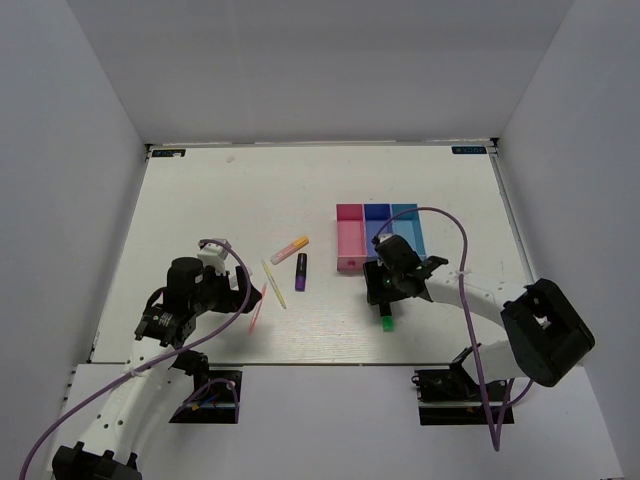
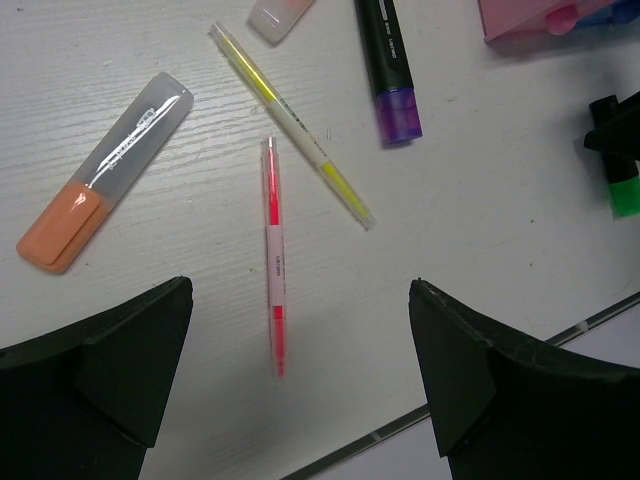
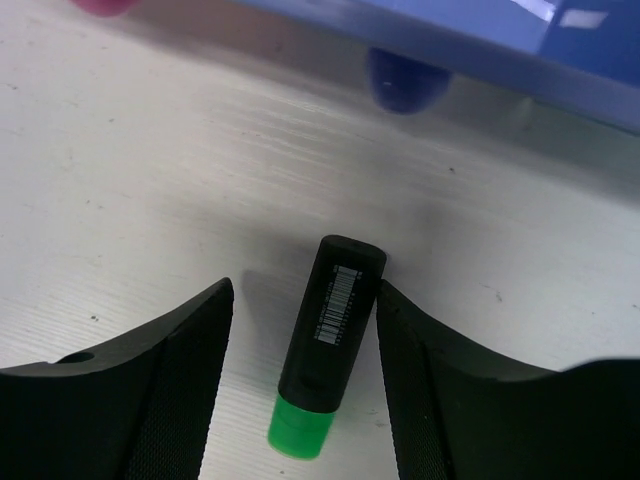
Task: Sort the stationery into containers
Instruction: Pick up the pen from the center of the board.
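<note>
the right fingers [image 3: 190,370] stand open on either side of the green highlighter [image 3: 325,350], which lies flat on the counter [image 3: 120,180] between them. its black end points away from the wrist and its green end points back toward it. the finger on the right of the wrist view sits just beside the barrel, and a shadowed gap shows on the other side, so nothing is clamped. just beyond the fingertips is the wall of the dark blue bin [image 3: 450,40]. from above, the pink bin [image 1: 350,262], the dark blue one and the light blue bin [image 1: 405,212] are joined in a row past these fingers.

the left fingers [image 2: 110,380] are spread wide and hold nothing. the near end of the pink-red pen [image 2: 272,250] reaches in between the fingertips, flat on the counter and apart from both. beyond it the yellow pen [image 2: 290,125] lies on a slant, passing just beside the pink-red pen's far tip. ahead on the left of that view lies an orange marker with a clear cap [image 2: 105,170]. ahead on the right lies the purple highlighter [image 2: 390,70], its black end pointing away. the orange-pink highlighter [image 1: 290,248] is farthest ahead, just past the yellow pen's far end.
</note>
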{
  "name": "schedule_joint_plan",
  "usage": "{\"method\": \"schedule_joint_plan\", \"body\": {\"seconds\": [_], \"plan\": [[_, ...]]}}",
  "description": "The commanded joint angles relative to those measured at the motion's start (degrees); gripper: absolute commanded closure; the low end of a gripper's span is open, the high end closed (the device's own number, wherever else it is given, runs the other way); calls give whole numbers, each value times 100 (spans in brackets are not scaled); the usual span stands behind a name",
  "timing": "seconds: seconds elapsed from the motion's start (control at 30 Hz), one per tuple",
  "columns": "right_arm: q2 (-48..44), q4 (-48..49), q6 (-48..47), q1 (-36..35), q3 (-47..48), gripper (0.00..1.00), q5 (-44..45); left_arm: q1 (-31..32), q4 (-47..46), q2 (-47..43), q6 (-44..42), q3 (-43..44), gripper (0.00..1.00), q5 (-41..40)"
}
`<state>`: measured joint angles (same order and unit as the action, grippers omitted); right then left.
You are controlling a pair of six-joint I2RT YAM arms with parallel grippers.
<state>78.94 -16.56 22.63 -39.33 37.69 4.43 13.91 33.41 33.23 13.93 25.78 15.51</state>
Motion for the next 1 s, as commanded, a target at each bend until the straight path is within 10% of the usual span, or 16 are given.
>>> {"method": "schedule_joint_plan", "body": {"seconds": [0.0,0.97], "plan": [[227,21,-145,-110,-201,37,-214,-38,-10,-28,-84,208,1,84],[869,-892,-989,-189,27,49,173,-38,8,-124,-93,199,1,93]]}}
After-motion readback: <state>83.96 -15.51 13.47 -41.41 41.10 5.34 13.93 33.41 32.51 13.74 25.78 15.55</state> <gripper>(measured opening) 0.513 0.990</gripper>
